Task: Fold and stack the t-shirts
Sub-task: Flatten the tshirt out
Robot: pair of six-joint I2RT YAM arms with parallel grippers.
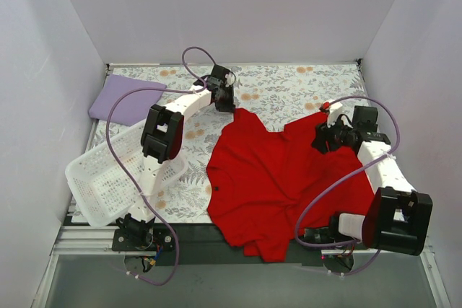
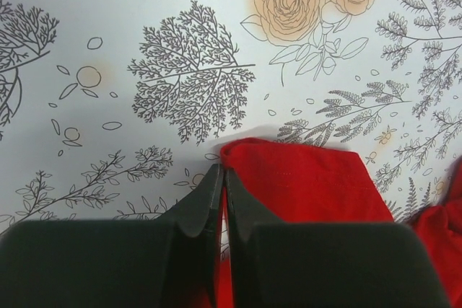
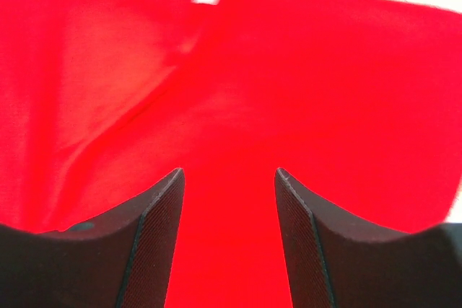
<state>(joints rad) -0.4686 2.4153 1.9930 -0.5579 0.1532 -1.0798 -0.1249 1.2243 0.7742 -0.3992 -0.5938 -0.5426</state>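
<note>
A red t-shirt (image 1: 278, 178) lies spread and rumpled on the floral table, its lower hem hanging over the near edge. My left gripper (image 1: 229, 103) is shut on the shirt's far left sleeve corner (image 2: 303, 182), with red cloth pinched between the jaws. My right gripper (image 1: 323, 139) is open just above the shirt's right part; its fingers (image 3: 155, 207) frame bare red cloth (image 3: 238, 91). A folded lavender t-shirt (image 1: 126, 99) lies at the far left corner.
A white plastic basket (image 1: 119, 171) stands at the left, partly under my left arm. The floral tablecloth (image 1: 289, 88) shows at the back. White walls close in the left, back and right sides.
</note>
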